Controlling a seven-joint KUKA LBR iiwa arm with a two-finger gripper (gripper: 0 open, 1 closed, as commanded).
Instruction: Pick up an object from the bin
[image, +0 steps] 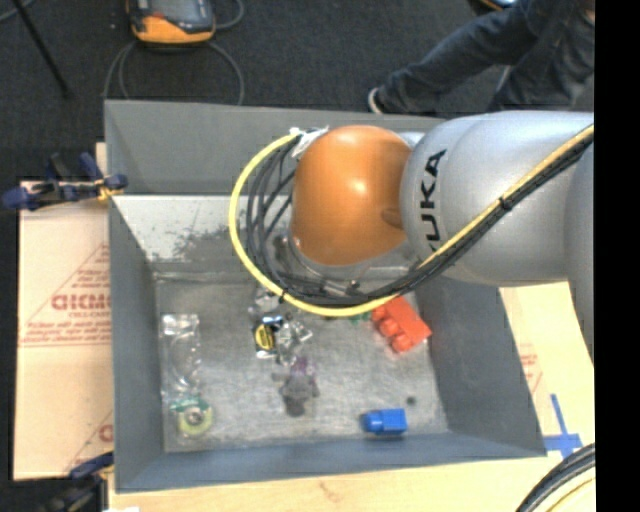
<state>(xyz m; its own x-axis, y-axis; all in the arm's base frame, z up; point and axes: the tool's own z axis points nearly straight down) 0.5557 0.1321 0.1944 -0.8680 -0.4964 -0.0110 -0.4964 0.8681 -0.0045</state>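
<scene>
Gripper (278, 335) at centre of bin (135, 330), jaw state unclear, can't tell, small purplish piece (298, 383) just nearer, orange block (400, 325) to the right, blue block (384, 422) near-right

Small yellow-and-black object (267, 336), lying near the middle of the bin (135, 330) floor (shape hard to make out)

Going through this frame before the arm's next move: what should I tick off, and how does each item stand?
1. Gripper is low over the middle of the bin: ok.
2. Single clear target: not ok; a yellow-black piece and a purple piece crowd beneath it.
3. Anything held: cannot tell.
4. Orange block apart from the gripper: ok.
5. Blue block out of the way, near the front wall: ok.
</scene>
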